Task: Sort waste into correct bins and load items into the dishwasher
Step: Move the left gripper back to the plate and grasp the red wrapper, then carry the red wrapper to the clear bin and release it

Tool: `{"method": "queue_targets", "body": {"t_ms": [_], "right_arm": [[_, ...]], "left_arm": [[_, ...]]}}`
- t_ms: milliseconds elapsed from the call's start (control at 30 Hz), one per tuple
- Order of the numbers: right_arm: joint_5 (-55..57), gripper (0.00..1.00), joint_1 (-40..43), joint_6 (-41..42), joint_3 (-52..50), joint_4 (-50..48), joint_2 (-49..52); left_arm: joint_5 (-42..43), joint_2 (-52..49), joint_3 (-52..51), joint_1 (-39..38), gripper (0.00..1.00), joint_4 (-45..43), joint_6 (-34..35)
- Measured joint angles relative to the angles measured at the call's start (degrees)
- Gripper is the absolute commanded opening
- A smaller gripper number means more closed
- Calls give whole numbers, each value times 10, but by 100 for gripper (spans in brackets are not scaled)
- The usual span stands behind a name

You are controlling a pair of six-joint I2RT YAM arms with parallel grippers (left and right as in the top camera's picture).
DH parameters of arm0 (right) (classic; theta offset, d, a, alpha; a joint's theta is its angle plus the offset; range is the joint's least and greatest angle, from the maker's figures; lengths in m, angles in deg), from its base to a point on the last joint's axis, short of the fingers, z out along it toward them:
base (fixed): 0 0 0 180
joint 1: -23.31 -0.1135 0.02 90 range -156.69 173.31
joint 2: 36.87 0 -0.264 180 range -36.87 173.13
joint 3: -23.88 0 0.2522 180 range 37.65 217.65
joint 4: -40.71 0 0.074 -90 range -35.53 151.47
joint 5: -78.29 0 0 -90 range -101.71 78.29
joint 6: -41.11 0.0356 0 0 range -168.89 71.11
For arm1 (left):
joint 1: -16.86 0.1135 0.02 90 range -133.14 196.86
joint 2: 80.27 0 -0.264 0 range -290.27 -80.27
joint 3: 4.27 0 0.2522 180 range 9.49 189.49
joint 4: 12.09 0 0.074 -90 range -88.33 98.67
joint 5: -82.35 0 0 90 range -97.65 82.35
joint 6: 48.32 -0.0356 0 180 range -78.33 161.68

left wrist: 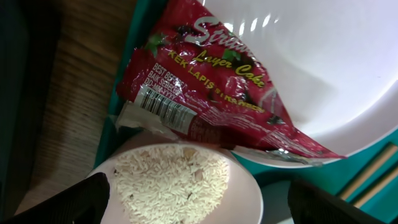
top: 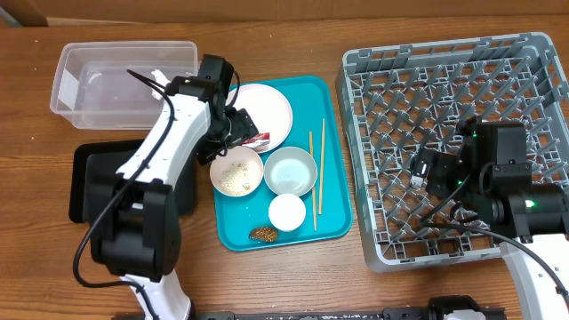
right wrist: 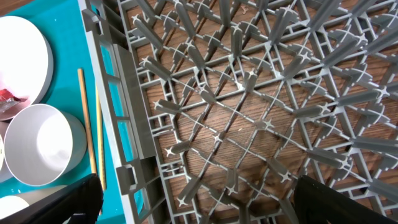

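Red-and-white snack wrapper (top: 257, 140) lies on the wooden desk's (top: 293, 284) teal tray (top: 336, 178), at the white round plate's (top: 267, 108) six o'clock rim, under the released left tool (top: 229, 132). Left wrist: wrapper overlaps plate and rice-filled white bowl (left wrist: 180, 186). Right wrist: released right tool (right wrist: 199, 202) hangs over the grey pegged rack (right wrist: 249, 124).

Bright, even light from above; the desk (top: 293, 284) is sharp overhead, with soft, short shadows beside the arms (top: 164, 151). In the left wrist view the plate (left wrist: 323, 68) carries small glare spots and the wrapper (left wrist: 199, 81) glints. In both wrist views the tool fingers (left wrist: 68, 202) are dark blurs in the lower corners; the rack (right wrist: 249, 124) is crisp.
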Motion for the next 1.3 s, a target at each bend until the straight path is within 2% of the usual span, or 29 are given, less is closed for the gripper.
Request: {"method": "queue_targets", "body": {"t_ms": [367,967,1200,1300], "right_arm": [[0,100,0,0,0,0,0],[0,100,0,0,0,1,0],[0,100,0,0,0,8,0],[0,100,0,0,0,12,0]], "left_arm": [[-1,-18,0,13,90,-62,9],[0,-38,0,16,89,-75,9],[-2,-67,0,16,74,-147,10],[-2,-68,0,16,63,-168,11]]}}
